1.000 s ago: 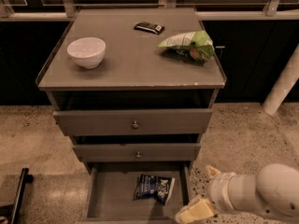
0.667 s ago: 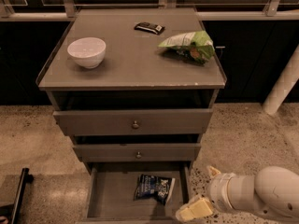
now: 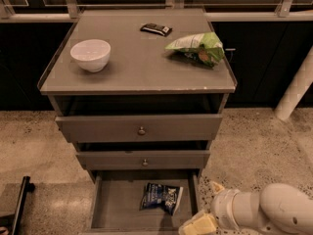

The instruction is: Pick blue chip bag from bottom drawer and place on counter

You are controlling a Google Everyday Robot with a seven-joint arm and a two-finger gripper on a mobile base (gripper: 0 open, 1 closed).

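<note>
The blue chip bag (image 3: 162, 197) lies flat on the floor of the open bottom drawer (image 3: 112, 209), right of its middle. The counter (image 3: 137, 62) is the grey top of the cabinet above. My gripper (image 3: 205, 209) is at the bottom right, low beside the drawer's right wall, a little right of and below the bag and apart from it. Two pale yellowish fingertips (image 3: 198, 224) show, one by the drawer's front right corner and one higher up; nothing is between them. The white arm (image 3: 264, 212) reaches in from the right edge.
A white bowl (image 3: 90, 54) stands on the counter's left. A small black bar wrapper (image 3: 156, 29) lies at the back middle and a green-and-white chip bag (image 3: 198, 47) at the right. Two knobbed drawers (image 3: 141, 129) sit pulled partly out above the bottom drawer. A black bar (image 3: 19, 199) stands on the floor at the left.
</note>
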